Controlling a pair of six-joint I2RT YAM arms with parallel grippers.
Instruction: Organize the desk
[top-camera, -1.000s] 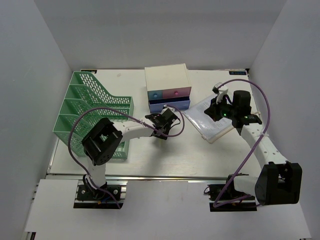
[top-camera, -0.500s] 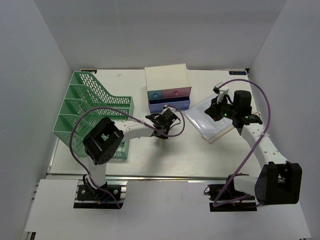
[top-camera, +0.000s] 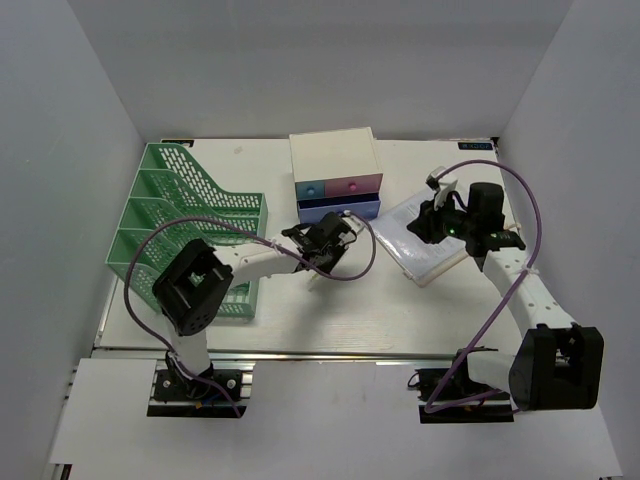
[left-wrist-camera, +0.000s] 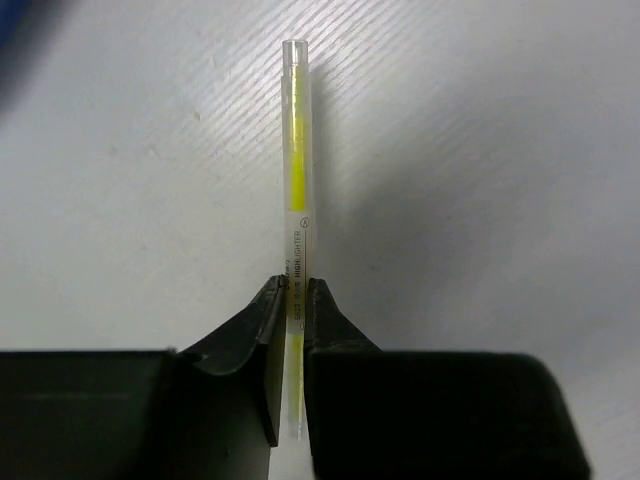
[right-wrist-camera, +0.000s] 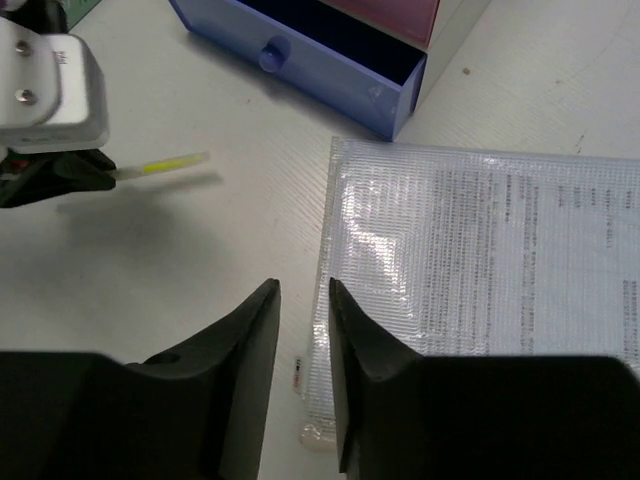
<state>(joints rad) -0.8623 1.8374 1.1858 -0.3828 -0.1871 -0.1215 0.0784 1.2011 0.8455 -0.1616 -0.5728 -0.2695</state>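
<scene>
My left gripper (left-wrist-camera: 297, 285) is shut on a thin clear highlighter (left-wrist-camera: 297, 150) with yellow ink, gripping it near one end just above the off-white desk (top-camera: 300, 310). From above, that gripper (top-camera: 322, 250) is in front of the small drawer box (top-camera: 336, 172). The right wrist view shows the highlighter (right-wrist-camera: 165, 166) sticking out of the left fingers. My right gripper (right-wrist-camera: 303, 285) is open by a narrow gap over the left edge of a clear mesh document pouch (right-wrist-camera: 500, 260), with nothing between its fingers.
The box's blue drawer (right-wrist-camera: 300, 70) stands pulled out and looks empty. A green mesh file rack (top-camera: 180, 220) stands at the left. The document pouch (top-camera: 425, 240) lies at an angle on the right. Grey walls enclose the desk.
The left jaws have closed on the highlighter and the left arm has shifted slightly. The right jaws, shut before, have opened above the pouch's edge.
</scene>
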